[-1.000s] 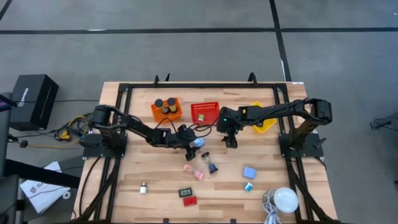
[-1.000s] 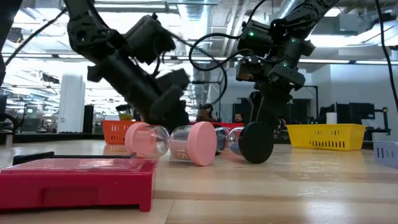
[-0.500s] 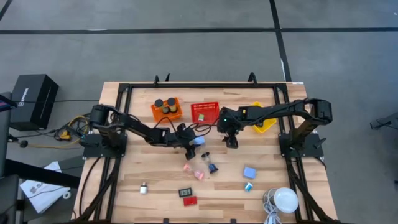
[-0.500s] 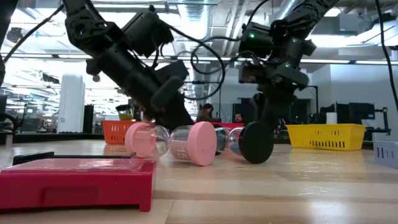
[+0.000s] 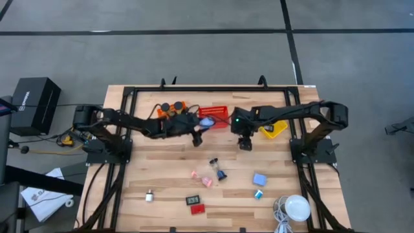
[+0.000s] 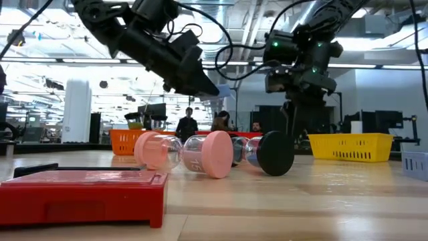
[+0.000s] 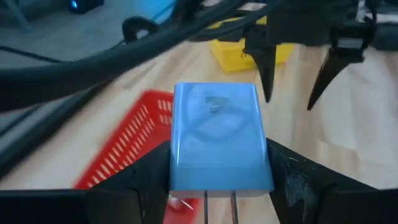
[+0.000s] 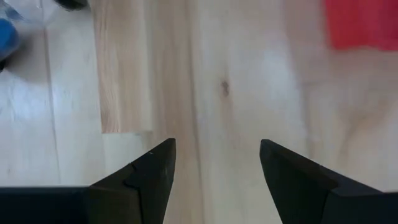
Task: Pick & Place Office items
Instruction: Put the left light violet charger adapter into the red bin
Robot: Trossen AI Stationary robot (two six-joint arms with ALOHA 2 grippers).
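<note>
My left gripper (image 5: pixel 200 124) is shut on a blue block (image 7: pixel 217 137) with two metal prongs and holds it in the air at the left end of the red mesh basket (image 5: pixel 217 116). My right gripper (image 5: pixel 244 145) hangs open over bare wood right of that basket, and nothing is between its fingers (image 8: pixel 217 155). Other office items lie nearer the front: pink-capped clear tubes (image 5: pixel 207 182), an hourglass with black and blue ends, another blue block (image 5: pixel 260 179), a flat red rectangle (image 5: pixel 197 209). My left gripper pinches the blue block by its two opposite side faces (image 7: pixel 177 168), one finger (image 7: pixel 146 177) on each side. The prongs (image 7: pixel 217 200) point back toward the wrist. The fingers reach from the table's left, slanting slightly down. The block is lifted clear of the table.
An orange basket (image 5: pixel 173 111) with dark cylinders stands left of the red one, a yellow basket (image 5: pixel 275 129) to its right. A white dome with a cable (image 5: pixel 297 207) sits at the front right corner. A small white piece (image 5: pixel 149 195) lies front left.
My left gripper has risen from the table's middle and moved toward the far edge, up to the red basket, carrying the blue block lifted clear of the wood. My right gripper has shifted a little toward the table's right edge, still open.
</note>
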